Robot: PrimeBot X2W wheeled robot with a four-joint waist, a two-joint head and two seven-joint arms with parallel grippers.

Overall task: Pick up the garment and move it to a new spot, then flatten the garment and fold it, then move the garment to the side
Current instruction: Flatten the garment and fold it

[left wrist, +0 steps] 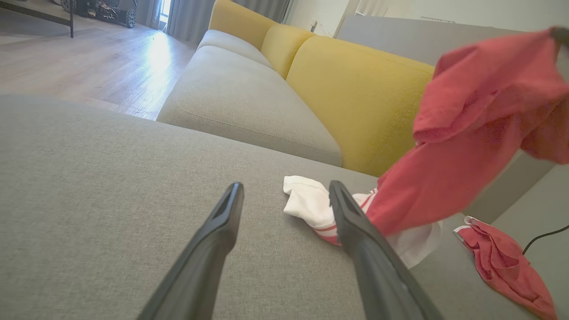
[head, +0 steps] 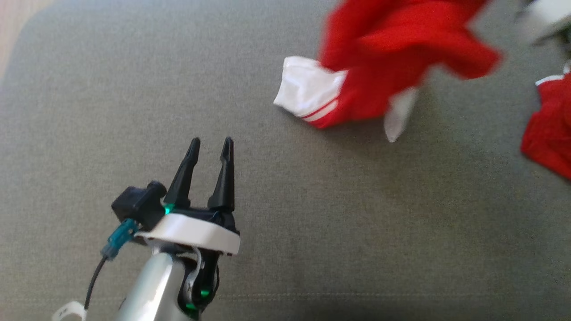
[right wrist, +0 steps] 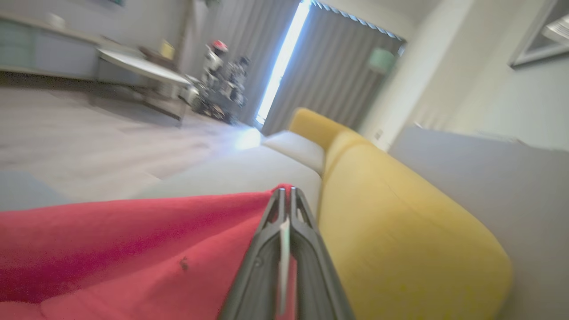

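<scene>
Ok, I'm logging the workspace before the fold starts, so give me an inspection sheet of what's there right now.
Surface: grey cushion, flat.
Job's things: red garment hanging lifted, blurred; its white sleeve touches the cushion.
Clutter: second red garment, crumpled at the right.
Grippers: left gripper open above bare cushion, holding nothing; right gripper shut on the red garment's edge.
Cables: black cable beside the second garment; wrist cable with a teal plug on the left arm.
Surroundings: yellow back cushions, wooden floor, grey curtains.

Left gripper [head: 211, 141] with black fingers [head: 183, 178], white collar [head: 192, 232], silver forearm [head: 151, 290], teal plug [head: 118, 240]
</scene>
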